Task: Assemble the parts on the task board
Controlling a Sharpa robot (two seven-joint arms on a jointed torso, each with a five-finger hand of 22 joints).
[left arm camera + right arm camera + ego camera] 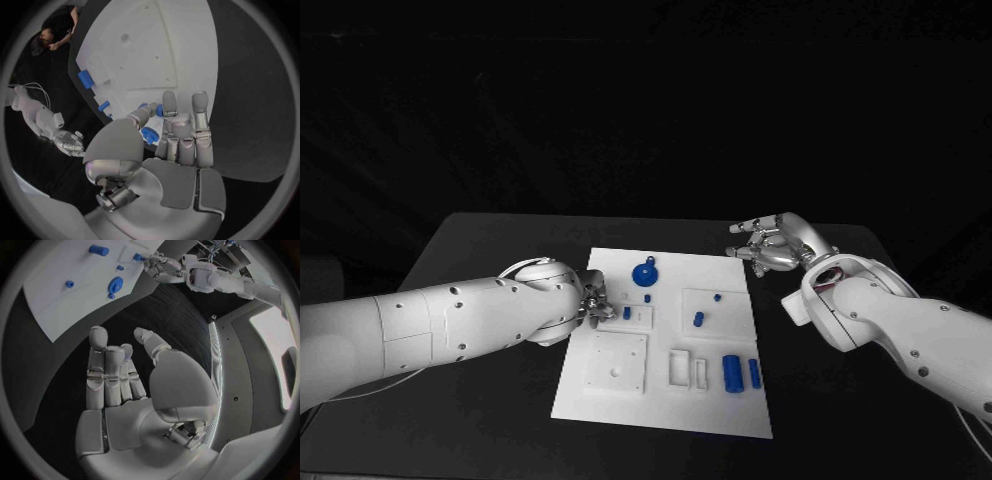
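While blue parts point(734, 372) sit in task board point(668, 400) recesses.

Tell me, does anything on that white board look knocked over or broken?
Nothing stands out. The blue parts sit tidily on the task board, the left hand is at one small part, and the right hand hangs open beside the board.

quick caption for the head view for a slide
Left hand at the white task board's left edge beside blue parts; right hand hovers empty past its far right corner.
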